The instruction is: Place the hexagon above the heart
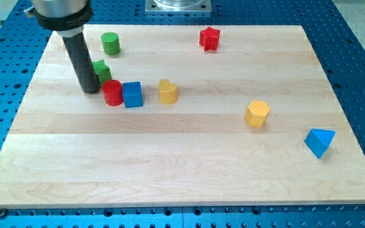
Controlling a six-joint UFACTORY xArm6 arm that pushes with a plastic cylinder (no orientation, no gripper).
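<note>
The yellow hexagon (257, 113) lies right of the board's middle. The yellow heart (167, 91) lies left of it and a little higher in the view, near the board's centre. My tip (90, 89) is at the upper left, far from both. It stands just left of the red cylinder (112, 92) and next to a green block (102, 69) that the rod partly hides.
A blue cube (132, 94) touches the red cylinder's right side. A green cylinder (111, 43) is near the top left, a red star (209, 38) near the top middle, a blue triangle-shaped block (319, 141) at the right. The wooden board (182, 177) sits on a blue perforated table.
</note>
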